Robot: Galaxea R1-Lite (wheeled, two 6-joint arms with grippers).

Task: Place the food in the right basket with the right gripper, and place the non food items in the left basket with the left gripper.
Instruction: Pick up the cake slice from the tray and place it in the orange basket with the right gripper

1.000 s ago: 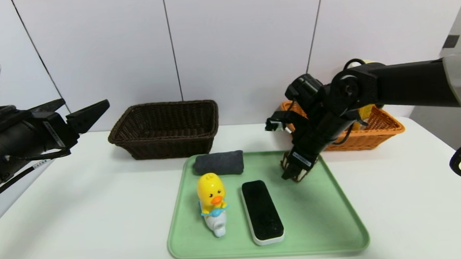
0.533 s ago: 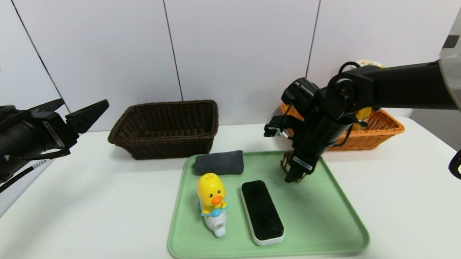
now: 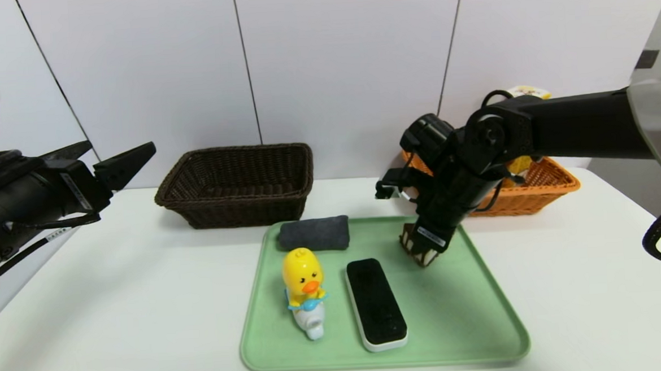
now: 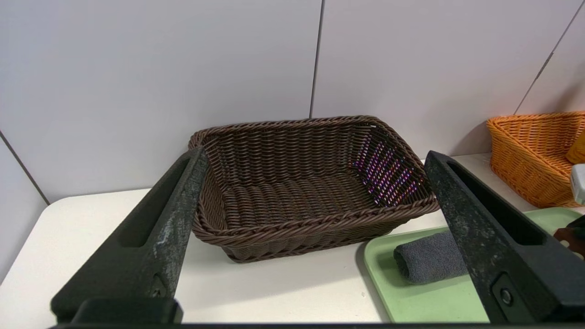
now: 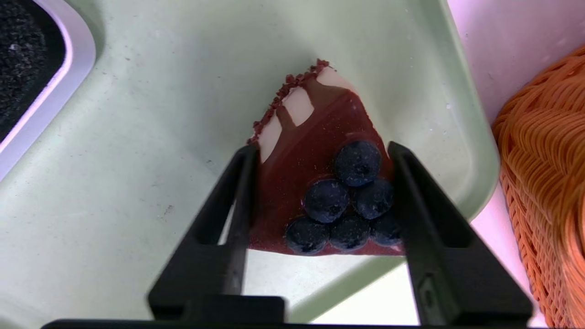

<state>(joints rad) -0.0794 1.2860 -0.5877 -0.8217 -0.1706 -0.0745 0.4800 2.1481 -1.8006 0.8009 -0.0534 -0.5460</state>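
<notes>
Cake wedge, centre-right of the head view on the green tray, being clamped by the right gripper; lift and carry to the orange basket at right is pending, left gripper idling agape at far left.

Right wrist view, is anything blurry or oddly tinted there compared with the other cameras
Right wrist view: cake sharp, table beside the tray tinted pink. Left wrist view: purple glints on the brown basket. Head view: wall seams bow outward.
</notes>
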